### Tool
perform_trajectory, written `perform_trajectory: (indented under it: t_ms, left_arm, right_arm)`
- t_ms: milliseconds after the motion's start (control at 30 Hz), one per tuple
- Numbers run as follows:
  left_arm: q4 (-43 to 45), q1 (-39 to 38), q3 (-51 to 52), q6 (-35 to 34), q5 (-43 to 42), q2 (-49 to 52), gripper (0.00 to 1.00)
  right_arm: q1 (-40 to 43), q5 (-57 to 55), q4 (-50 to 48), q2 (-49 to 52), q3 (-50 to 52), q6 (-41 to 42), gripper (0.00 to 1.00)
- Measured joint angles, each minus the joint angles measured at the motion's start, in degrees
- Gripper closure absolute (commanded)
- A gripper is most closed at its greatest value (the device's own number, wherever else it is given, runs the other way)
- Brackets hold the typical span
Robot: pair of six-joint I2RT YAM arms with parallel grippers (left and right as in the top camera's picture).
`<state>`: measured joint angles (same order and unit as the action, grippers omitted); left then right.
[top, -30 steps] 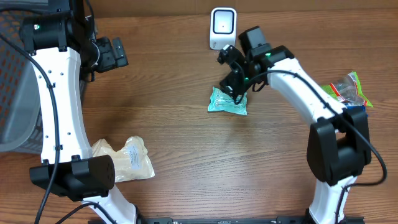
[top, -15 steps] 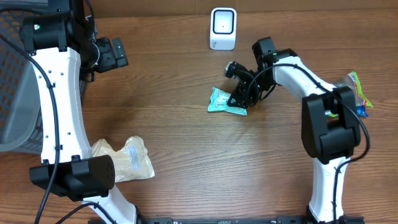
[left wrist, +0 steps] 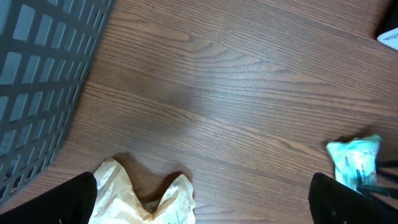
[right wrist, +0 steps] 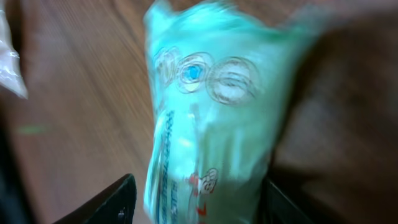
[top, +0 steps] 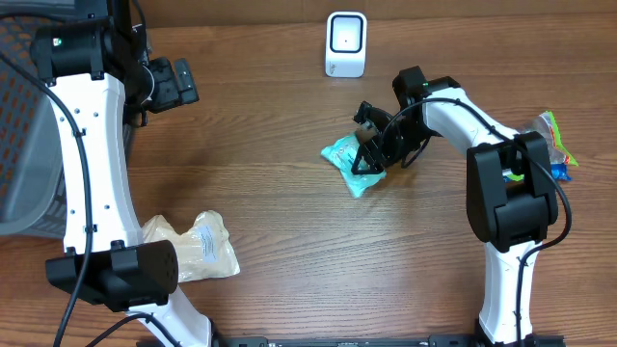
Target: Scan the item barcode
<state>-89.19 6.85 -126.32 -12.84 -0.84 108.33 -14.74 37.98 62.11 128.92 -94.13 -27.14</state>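
The item is a mint-green sealed packet [top: 345, 162] with printed writing, right of the table's middle. My right gripper [top: 369, 154] is partly open around it from the right, and it lies tilted on the wood. The right wrist view shows the packet [right wrist: 211, 124] blurred and filling the space between my right gripper's [right wrist: 196, 202] black fingers. The white barcode scanner [top: 346, 43] stands upright at the back edge, a short way beyond the packet. My left gripper [top: 178, 82] hovers wide open at the far left with nothing in it. The left wrist view catches the packet [left wrist: 354, 158] at the lower right.
A crumpled beige bag [top: 193, 246] lies at the front left, beside my left arm. A grey mesh basket [top: 19, 145] stands off the left edge. Several colourful packets [top: 545, 140] lie at the far right beside the right arm.
My right gripper came down on the green packet and turned it. The packet went from lying flat to tilted and turned, shifted slightly toward the front. The left arm stayed still.
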Motion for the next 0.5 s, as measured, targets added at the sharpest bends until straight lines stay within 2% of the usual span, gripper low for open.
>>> perform_trajectory:
  t_ms: [33, 133, 200, 267, 333, 433, 467, 500]
  left_arm:
    - [0.0, 0.0, 0.0, 0.0, 0.0, 0.0, 0.01]
    - [0.0, 0.0, 0.0, 0.0, 0.0, 0.0, 0.00]
    - [0.0, 0.0, 0.0, 0.0, 0.0, 0.0, 0.00]
    - [0.0, 0.0, 0.0, 0.0, 0.0, 0.0, 0.00]
    - [0.0, 0.0, 0.0, 0.0, 0.0, 0.0, 0.00]
    - [0.0, 0.0, 0.0, 0.0, 0.0, 0.0, 0.00]
    - [0.0, 0.0, 0.0, 0.0, 0.0, 0.0, 0.00]
    - [0.0, 0.0, 0.0, 0.0, 0.0, 0.0, 0.00]
  right_arm:
    - [0.0, 1.9, 2.3, 0.0, 0.0, 4.9, 0.30]
    - [0.0, 3.6, 3.4, 0.0, 0.0, 10.4, 0.30]
    - [0.0, 3.8, 1.7, 0.0, 0.0, 13.2, 0.33]
    - [0.0, 3.3, -2.4, 0.0, 0.1, 17.3, 0.41]
    - [0.0, 1.0, -5.7, 0.0, 0.1, 23.4, 0.45]
    - [-0.2, -1.6, -7.8, 0.0, 0.3, 30.0, 0.47]
    - [-0.3, -2.1, -7.9, 0.0, 0.4, 31.5, 0.50]
    - [-0.4, -2.5, -7.9, 0.0, 0.4, 32.1, 0.67]
